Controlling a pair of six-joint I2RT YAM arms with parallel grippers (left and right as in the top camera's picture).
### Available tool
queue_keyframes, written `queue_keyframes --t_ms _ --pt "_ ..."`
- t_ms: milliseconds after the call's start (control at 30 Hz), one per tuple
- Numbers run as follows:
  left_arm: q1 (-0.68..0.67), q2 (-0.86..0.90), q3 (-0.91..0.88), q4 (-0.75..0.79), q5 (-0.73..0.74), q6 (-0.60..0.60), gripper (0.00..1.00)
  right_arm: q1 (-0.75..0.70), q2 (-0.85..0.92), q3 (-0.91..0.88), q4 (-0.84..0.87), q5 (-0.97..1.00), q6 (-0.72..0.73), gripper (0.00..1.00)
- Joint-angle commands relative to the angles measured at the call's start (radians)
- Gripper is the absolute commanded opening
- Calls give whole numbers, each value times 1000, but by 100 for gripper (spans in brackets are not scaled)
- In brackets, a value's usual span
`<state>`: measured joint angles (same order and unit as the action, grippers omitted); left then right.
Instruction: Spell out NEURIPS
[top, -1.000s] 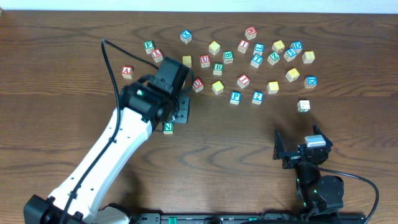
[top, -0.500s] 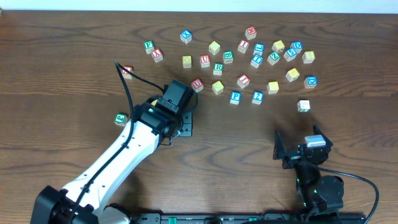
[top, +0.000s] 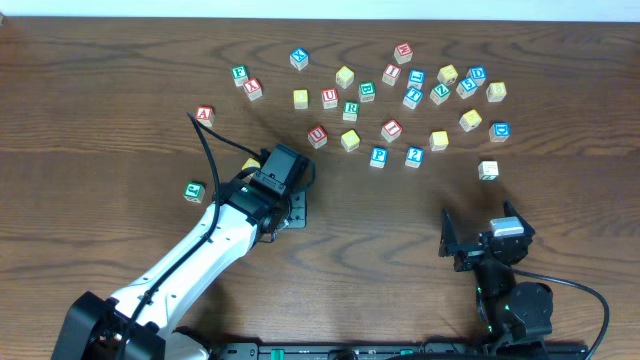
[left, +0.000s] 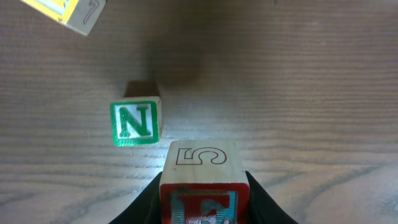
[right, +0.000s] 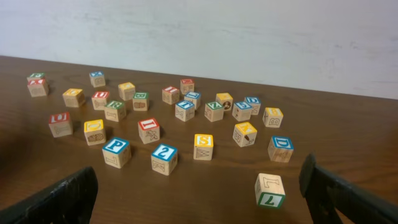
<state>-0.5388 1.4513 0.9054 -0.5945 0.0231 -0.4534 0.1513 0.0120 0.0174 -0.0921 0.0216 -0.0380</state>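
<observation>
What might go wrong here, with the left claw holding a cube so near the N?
The held cube in the left claw hangs right beside the N, so on the way down it might knock the N askew. A yellow cube lies close by the left arm and might get swept along if the arm swings that way.

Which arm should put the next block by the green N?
Left. The left gripper holds a block just beside the green N. The right gripper sits open and empty, far away.
</observation>
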Motion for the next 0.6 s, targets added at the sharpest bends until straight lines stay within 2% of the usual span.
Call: queue_keyframes --t_ms 0,100,567 --pt "-2 -6 -16 7 -29 -18 8 -10 -5 -3 -2 2 -12 99" --pt "-10 6 -18 12 -69 -31 8 -10 -5 -3 -2 2 -12 99" --pt "-12 95 -18 43 -57 -46 8 -10 -5 -3 -2 2 -12 99"
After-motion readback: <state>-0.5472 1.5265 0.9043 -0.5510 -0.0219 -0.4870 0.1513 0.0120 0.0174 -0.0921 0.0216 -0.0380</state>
